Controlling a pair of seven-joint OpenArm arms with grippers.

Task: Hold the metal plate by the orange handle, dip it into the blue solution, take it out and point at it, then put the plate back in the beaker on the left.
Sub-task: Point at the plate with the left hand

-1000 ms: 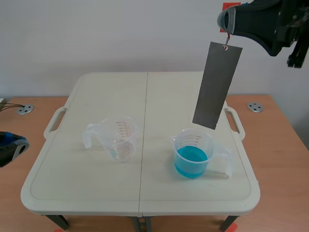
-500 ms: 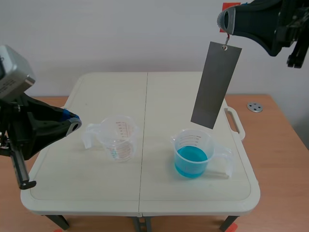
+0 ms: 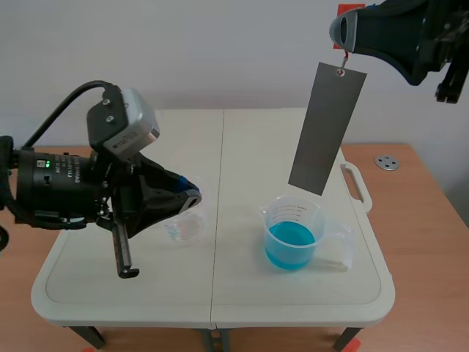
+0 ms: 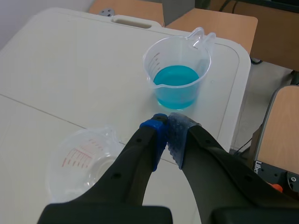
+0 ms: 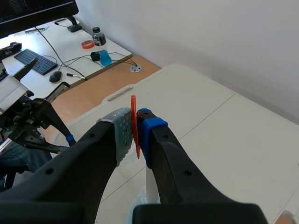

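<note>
Since the plate is hanging clear of the liquid right now, I'd say this is the take-it-out-and-point part, not the dip itself. The right gripper [image 5: 135, 128] is up high, clenched on the thin orange handle [image 5: 134, 122], which sits pinched flat between its dotted pads in the right wrist view. From that handle the long grey metal plate [image 3: 326, 128] dangles on a little hook, leaning a bit off vertical, its bottom edge just above the rim of the clear plastic beaker [image 3: 293, 213] holding the blue solution [image 3: 292, 243]. Gripping it at the top makes sense: the plate swings free, the gripper is nowhere near the liquid, and the whole face is on show.

The left gripper [image 4: 167, 123] is pinched shut on nothing, pads pressed together into one tip, good for pointing, not grabbing. It is moving over the empty clear measuring beaker [image 4: 81, 161] on the left half of the white folding table [image 3: 242, 139], nose aimed across toward the blue one. From the scene view it's well apart from the plate and lower, so my guess is the pointing isn't on target yet. The empty beaker is upright, ready for the plate's return, but the left arm is passing right over it, so it'd need to clear off first
</note>
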